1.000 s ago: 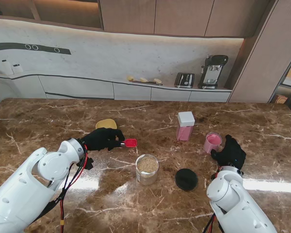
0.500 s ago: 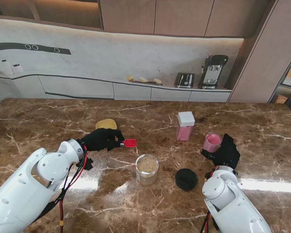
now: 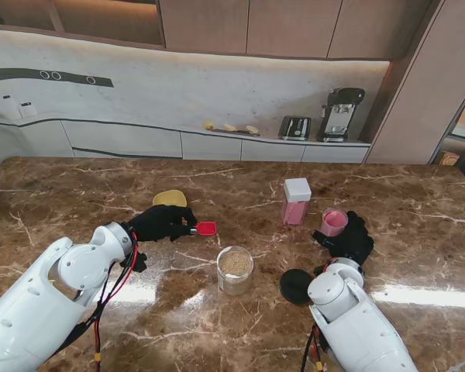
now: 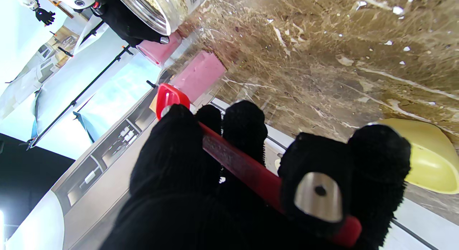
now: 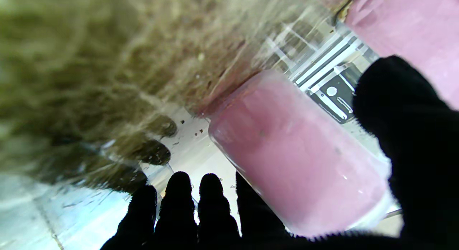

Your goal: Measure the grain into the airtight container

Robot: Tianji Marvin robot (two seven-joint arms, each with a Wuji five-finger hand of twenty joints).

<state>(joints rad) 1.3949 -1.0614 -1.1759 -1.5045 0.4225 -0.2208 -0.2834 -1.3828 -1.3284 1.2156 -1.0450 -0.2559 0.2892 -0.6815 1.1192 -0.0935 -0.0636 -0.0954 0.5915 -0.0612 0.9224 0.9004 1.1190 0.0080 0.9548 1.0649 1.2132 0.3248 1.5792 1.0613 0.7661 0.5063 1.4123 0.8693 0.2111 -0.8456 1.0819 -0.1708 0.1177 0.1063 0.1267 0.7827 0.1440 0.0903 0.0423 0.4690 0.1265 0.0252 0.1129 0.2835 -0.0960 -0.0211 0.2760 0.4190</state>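
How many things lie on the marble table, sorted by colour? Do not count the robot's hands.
Pink: 2, the open pink jar and the box with the white lid.
Red: 1, the scoop, held above the table.
Yellow: 1, the bowl.
Black: 1, the round lid.
Clear: 1, the jar of grain.
Total: 6.

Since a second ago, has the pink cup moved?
Yes. The pink cup, held by the right hand, has slid left and slightly farther from me, closing on the square pink container, which stayed put.

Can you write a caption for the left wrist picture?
Left hand grips the red scoop above the marble table.
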